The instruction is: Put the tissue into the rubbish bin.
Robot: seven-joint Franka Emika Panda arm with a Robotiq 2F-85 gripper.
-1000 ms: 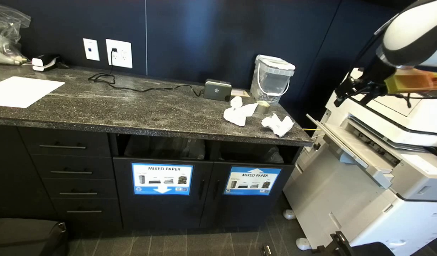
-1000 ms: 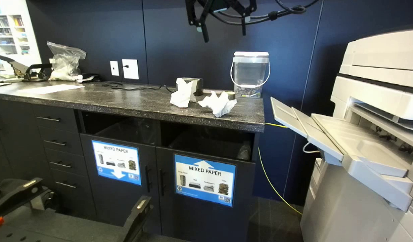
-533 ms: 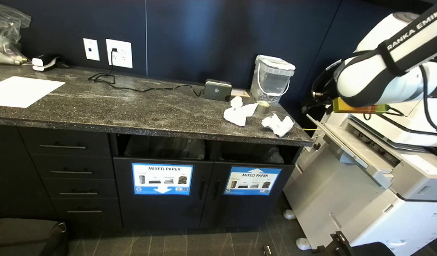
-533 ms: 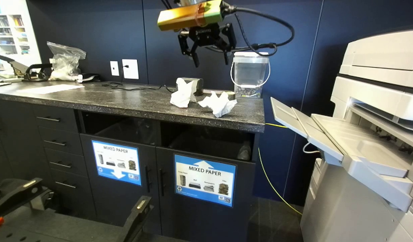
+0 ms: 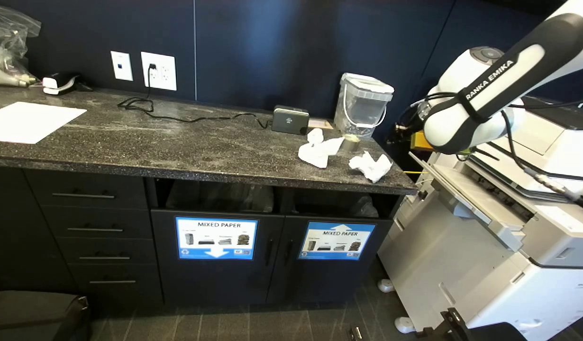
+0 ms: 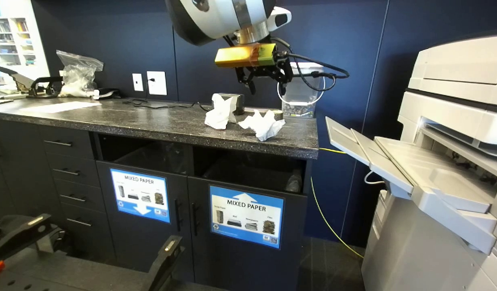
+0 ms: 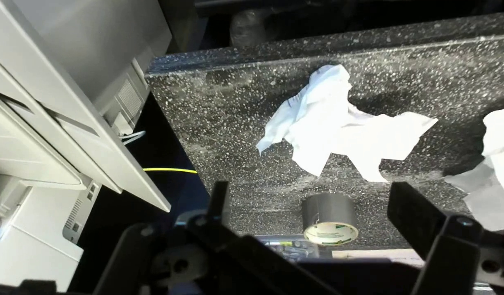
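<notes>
1. Near, below the countertop (image 6: 151, 117): rubbish bin (image 6: 248, 188), taken as the right-hand compartment. Deposit not yet done.
2. Countertop, near its front edge: tissue (image 6: 263, 125). Judged step: approach before pick-up. Judged next move: descend, center on the tissue, close, lift; avoid the taller white wad (image 6: 221, 113) just beside it at left. Appearance: white, crumpled, flattish, with loose pointed corners.
3. Above the countertop: gripper (image 6: 267, 89), jaws spread wide, nothing held, apart from the tissue.
4. Farther: tape roll (image 7: 330, 215), then clear container (image 5: 362, 106).

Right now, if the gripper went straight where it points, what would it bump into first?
Probably the flatter tissue; perhaps the countertop between it and the tape roll. Depth is hard to judge.
</notes>
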